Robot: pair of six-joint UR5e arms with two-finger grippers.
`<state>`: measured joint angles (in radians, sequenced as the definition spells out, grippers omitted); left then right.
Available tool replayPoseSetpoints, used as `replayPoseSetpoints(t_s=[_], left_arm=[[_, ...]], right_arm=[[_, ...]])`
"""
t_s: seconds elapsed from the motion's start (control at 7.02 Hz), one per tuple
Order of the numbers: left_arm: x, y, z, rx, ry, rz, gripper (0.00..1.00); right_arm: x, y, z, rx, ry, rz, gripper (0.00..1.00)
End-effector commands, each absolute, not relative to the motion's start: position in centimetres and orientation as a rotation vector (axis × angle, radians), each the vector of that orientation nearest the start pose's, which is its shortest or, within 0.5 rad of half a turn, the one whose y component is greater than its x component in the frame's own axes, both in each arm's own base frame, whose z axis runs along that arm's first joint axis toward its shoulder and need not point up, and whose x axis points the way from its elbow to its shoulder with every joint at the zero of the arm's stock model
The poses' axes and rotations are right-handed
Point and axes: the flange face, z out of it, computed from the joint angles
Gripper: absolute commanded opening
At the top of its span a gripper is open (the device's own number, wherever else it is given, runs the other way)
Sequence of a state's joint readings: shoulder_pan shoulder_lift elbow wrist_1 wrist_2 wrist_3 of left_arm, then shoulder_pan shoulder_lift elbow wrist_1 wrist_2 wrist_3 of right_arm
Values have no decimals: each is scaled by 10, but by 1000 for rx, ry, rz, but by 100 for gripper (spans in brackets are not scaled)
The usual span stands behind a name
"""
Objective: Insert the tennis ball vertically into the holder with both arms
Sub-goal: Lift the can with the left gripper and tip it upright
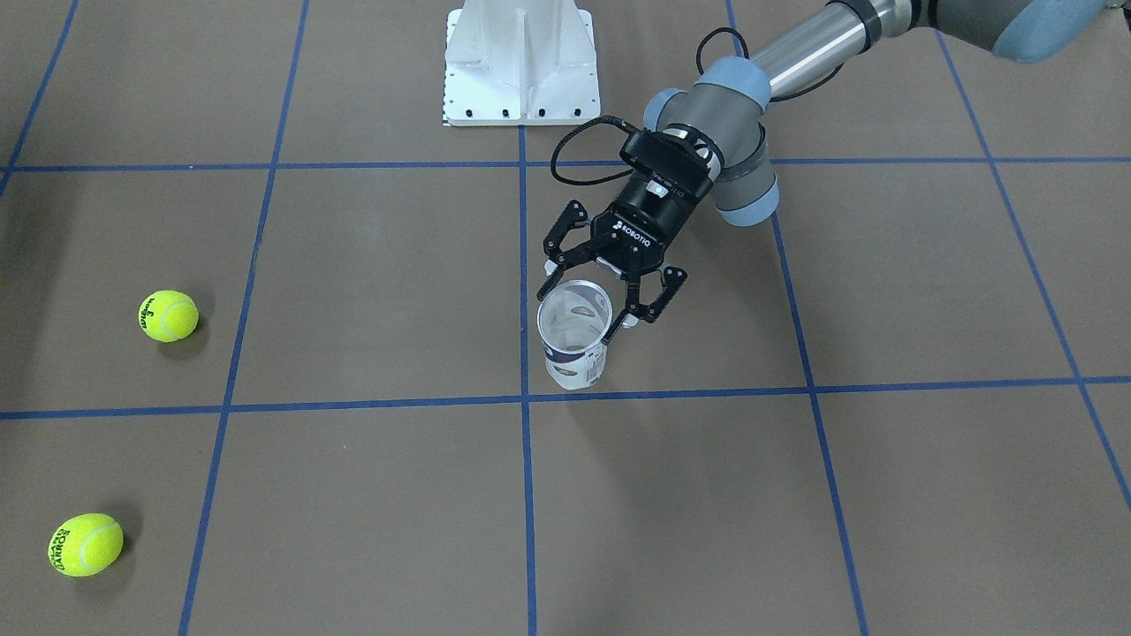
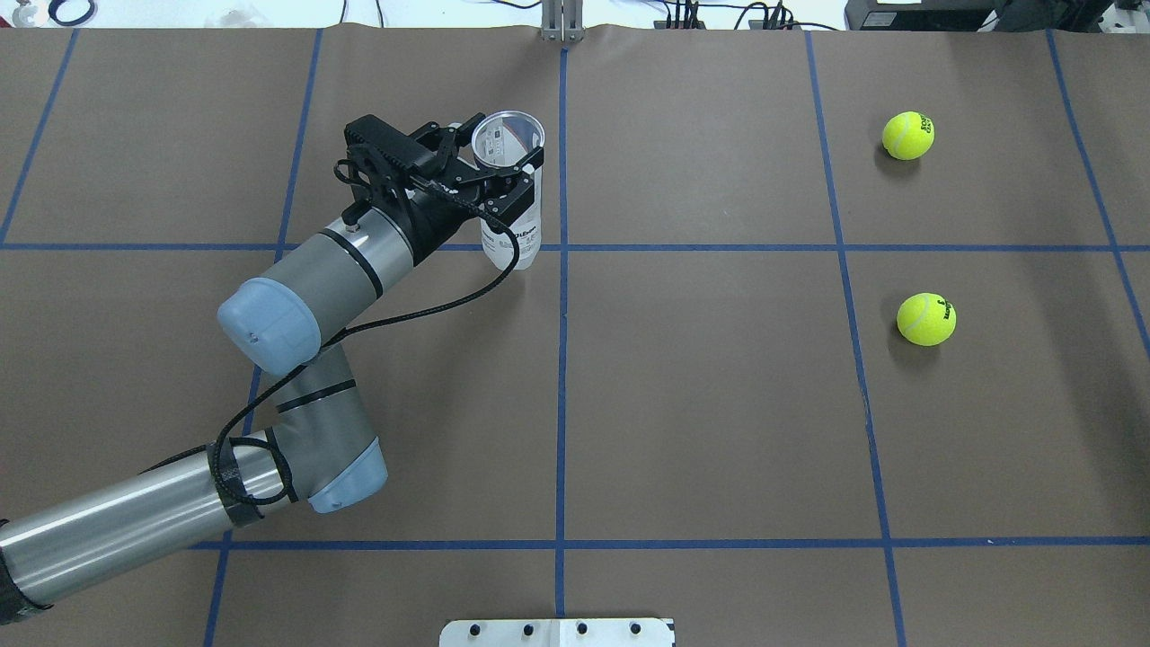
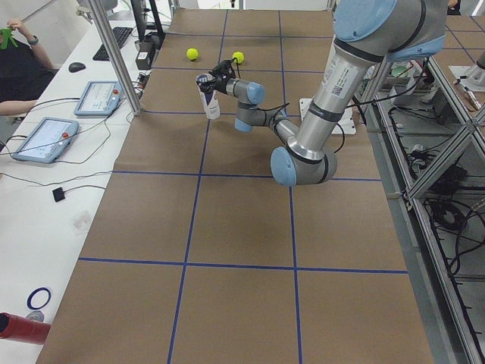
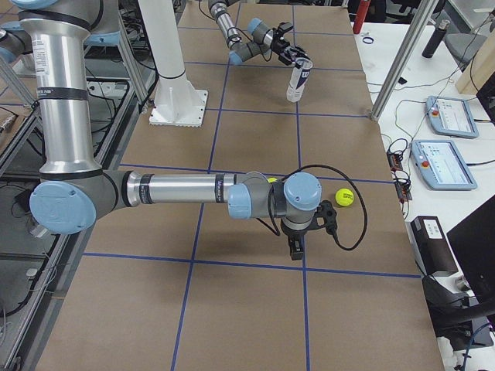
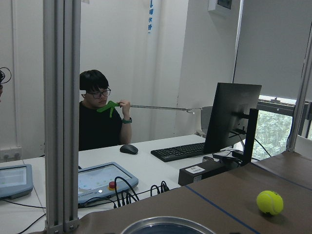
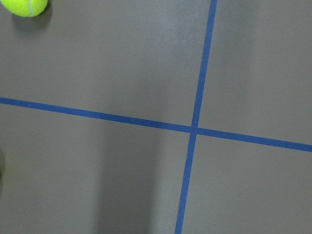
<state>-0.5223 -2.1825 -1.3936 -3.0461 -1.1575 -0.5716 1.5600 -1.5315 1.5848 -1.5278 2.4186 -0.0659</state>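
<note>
The holder (image 1: 576, 355), a clear tube with a white and navy label, is held upright in the air above the table's middle with its mouth open upward. My left gripper (image 1: 586, 298) is shut on the holder near the rim, one finger on each side; the overhead view shows the same grip on the holder (image 2: 523, 225). Two yellow tennis balls (image 2: 907, 135) (image 2: 926, 319) lie on the table's right half, far from the tube. My right gripper (image 4: 296, 249) points down over the table near one tennis ball (image 4: 344, 199); it is open. A tennis ball (image 6: 24, 6) shows in the right wrist view.
The white pedestal base (image 1: 521, 62) stands at the robot's side of the table. Beyond the far edge are an aluminium post (image 5: 61, 112), a desk with tablets and a monitor, and a seated person (image 5: 100, 117). Blue tape lines cross the brown table.
</note>
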Motion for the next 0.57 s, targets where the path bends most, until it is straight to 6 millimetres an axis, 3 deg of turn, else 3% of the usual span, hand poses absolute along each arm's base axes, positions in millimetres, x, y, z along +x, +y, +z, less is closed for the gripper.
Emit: replayPoseSetpoints(t_s=[0.0, 0.28, 0.43], left_arm=[[469, -465, 241, 1517, 1206, -98, 41], [474, -441, 274, 1500, 1242, -78, 40], [478, -437, 268, 1502, 1255, -76, 40]], right_arm=[[53, -514, 623, 113, -844, -112, 99], [53, -514, 623, 113, -845, -112, 99], [53, -514, 623, 113, -845, -112, 99]])
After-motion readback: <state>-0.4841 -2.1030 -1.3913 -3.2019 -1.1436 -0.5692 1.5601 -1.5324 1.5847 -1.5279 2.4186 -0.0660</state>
